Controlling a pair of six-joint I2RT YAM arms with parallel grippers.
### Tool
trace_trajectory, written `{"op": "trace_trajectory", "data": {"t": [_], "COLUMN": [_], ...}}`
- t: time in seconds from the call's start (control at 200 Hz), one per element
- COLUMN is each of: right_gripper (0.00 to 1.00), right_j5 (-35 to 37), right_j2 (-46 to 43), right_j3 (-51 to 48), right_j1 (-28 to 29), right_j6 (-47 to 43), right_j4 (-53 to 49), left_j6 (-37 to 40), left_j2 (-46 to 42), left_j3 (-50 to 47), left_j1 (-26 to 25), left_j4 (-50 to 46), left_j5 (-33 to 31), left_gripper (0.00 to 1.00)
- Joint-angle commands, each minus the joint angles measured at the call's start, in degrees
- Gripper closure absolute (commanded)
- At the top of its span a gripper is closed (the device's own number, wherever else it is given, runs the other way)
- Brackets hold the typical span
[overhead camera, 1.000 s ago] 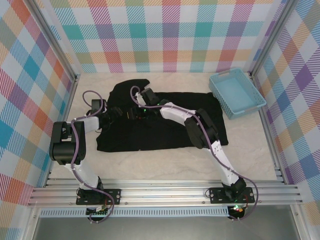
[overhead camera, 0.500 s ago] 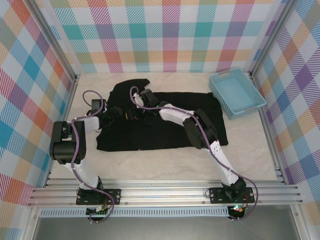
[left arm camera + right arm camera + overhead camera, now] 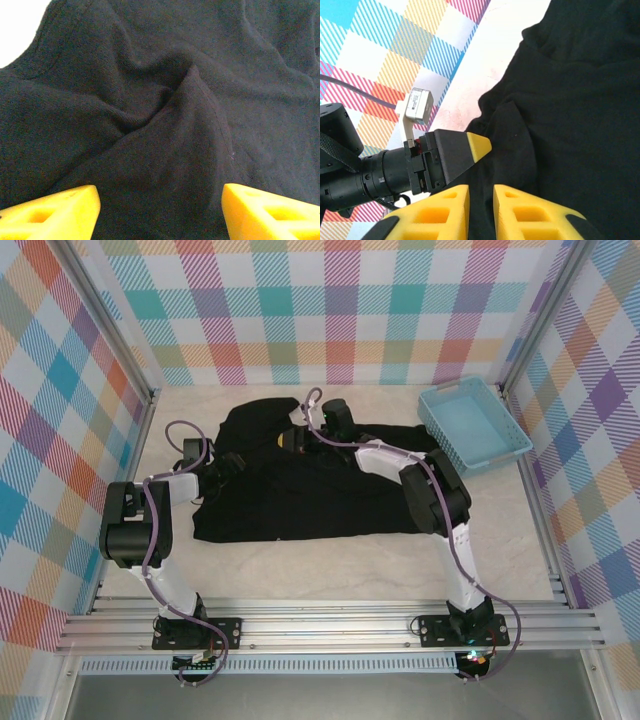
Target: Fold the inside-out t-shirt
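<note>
T-shirt (image 3: 320,502) spread on table (image 3: 330,570) centre, basket (image 3: 440,437) off its far right corner, left gripper (image 3: 160,207) over its left edge.

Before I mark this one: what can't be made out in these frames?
1. Whether the right gripper pinches cloth: in the right wrist view the narrow gap between its fingers is dark against the black t-shirt; from above it is too small to tell.
2. The t-shirt's upper middle: the right arm lies across it in the top view.
3. The left gripper behind its tips: cut off by the left wrist view's bottom edge.
</note>
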Motion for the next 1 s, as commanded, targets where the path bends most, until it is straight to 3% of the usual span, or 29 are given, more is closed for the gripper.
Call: {"op": "trace_trajectory", "data": {"t": [0.0,0.255,0.42,0.535,0.76,0.91,0.995], "right_gripper": [0.75,0.70,0.68,0.67,0.66,0.66,0.66], "right_j5": [1.1,7.3,11.5,11.8,9.9,7.4,6.9], "right_j2": [-2.6,-11.9,-18.7,-22.5,-26.0,-26.5,-26.9], "right_j3": [-1.9,-11.7,-19.0,-24.2,-32.2,-34.7,-35.9], "right_j1": [1.0,1.0,0.3,-1.6,-5.2,-6.3,-6.5], "right_j6": [-2.9,-13.5,-18.2,-17.5,-15.2,-13.7,-13.3], "right_j4": [-3.4,-12.8,-16.0,-15.6,-11.7,-8.8,-7.6], "left_j6": [-0.4,1.6,7.1,11.4,17.3,19.2,20.1], "left_j2": [1.8,-6.4,-7.8,-5.1,5.1,13.3,16.0], "left_j3": [-0.8,0.1,6.0,12.2,26.6,36.0,38.5], "left_j1": [0.4,-0.7,-7.3,-13.3,-20.5,-23.1,-23.3], "left_j4": [-3.6,-4.2,-11.8,-20.9,-37.4,-48.5,-50.3], "left_j5": [0.9,-0.9,-7.3,-15.8,-25.3,-35.7,-37.3], "left_gripper": [0.33,0.31,0.30,0.32,0.42,0.48,0.53]}}
